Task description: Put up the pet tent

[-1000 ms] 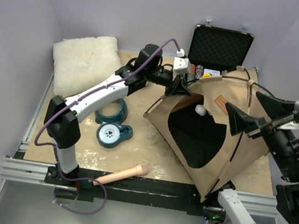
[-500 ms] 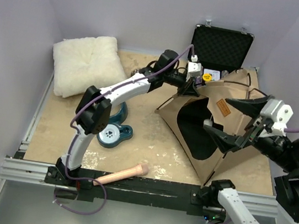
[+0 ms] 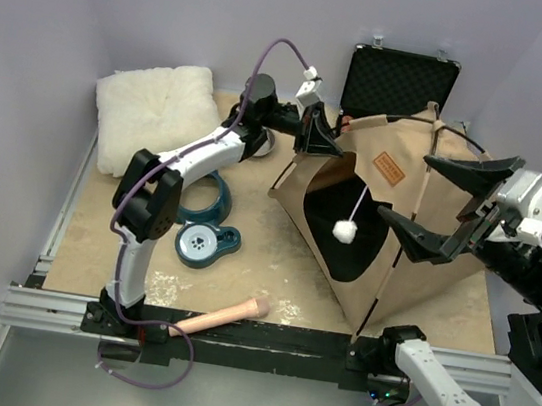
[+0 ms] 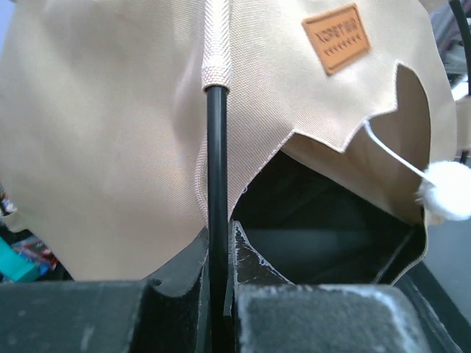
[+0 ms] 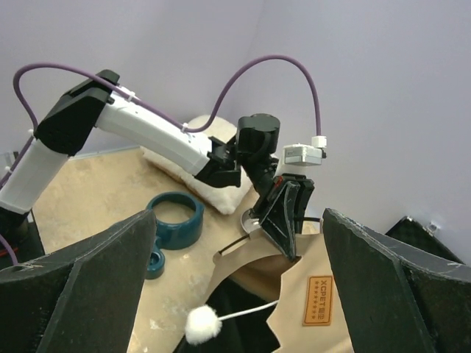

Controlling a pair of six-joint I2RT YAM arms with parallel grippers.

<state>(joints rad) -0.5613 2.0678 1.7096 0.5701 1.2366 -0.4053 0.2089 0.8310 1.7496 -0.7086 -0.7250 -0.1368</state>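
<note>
The pet tent (image 3: 405, 146) is tan fabric with a black inside and stands as a pyramid at the table's right. A white pom-pom (image 3: 345, 231) hangs on a string in its dark doorway. My left gripper (image 3: 322, 142) is at the tent's upper left edge, shut on a thin black tent pole (image 4: 215, 184) that runs up into a tan sleeve. In the left wrist view the fingers (image 4: 246, 254) pinch that pole. My right gripper (image 3: 404, 185) hovers wide open above the tent's right side, touching nothing. In the right wrist view, that open gripper (image 5: 239, 220) frames the left gripper and the tent's label.
A fluffy white pillow (image 3: 157, 116) lies at the back left. An open black case (image 3: 401, 85) stands behind the tent. A teal ring (image 3: 206, 199) and a teal paw-print dish (image 3: 203, 242) sit mid-table. A pinkish stick (image 3: 220, 317) lies at the front edge.
My left gripper has kept hold of the pole, and the tent now stands taller with the pom-pom hanging free. The right gripper has moved to the left, still open.
</note>
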